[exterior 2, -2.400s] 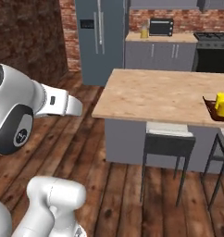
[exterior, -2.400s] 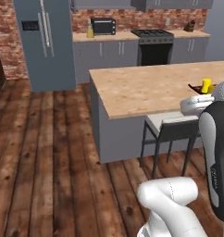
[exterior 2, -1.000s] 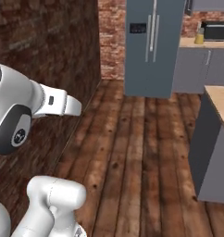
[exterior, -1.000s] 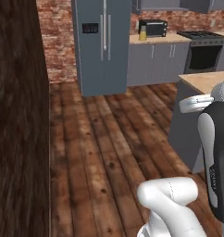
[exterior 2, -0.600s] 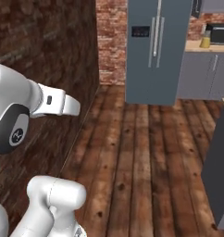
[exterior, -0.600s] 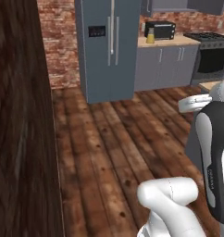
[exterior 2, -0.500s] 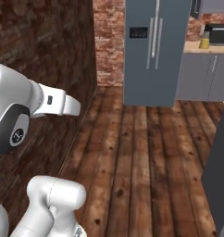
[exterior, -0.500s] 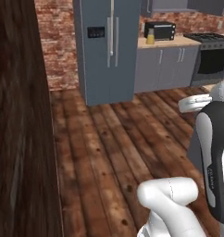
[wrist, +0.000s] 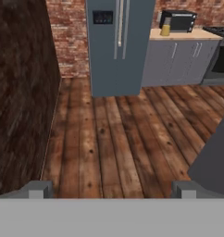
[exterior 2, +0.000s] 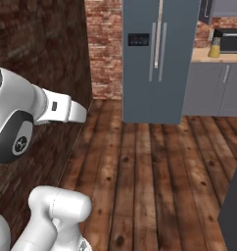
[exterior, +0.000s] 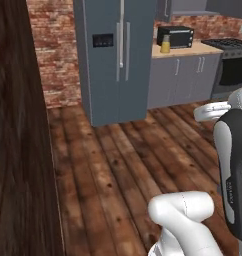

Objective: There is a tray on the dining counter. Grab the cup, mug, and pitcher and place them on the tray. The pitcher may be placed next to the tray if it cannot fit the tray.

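The pitcher (exterior: 165, 45) (exterior 2: 215, 49) (wrist: 165, 28), a glass vessel of orange-yellow juice with a tan lid, stands on the far grey-cabinet counter just left of a black microwave (wrist: 178, 21). My gripper (wrist: 111, 190) is open with nothing between its fingertips (wrist: 37, 190), far from the pitcher and aimed across the wooden floor toward it. A grey side panel of the dining counter (wrist: 215, 157) (exterior 2: 235, 211) cuts in at the right. The tray, the cup and the mug are out of view.
A tall grey fridge (exterior: 118, 60) (exterior 2: 157, 59) stands left of the back counter, and a stove (exterior: 235, 70) lies right of it. A dark brick wall (exterior: 18, 150) (wrist: 21, 92) runs close along the left. Red brick backs the kitchen.
The base has driven on, so both base views have shifted. The fridge and back counter look larger and nearer. The arm keeps its pose and the gripper stays open.
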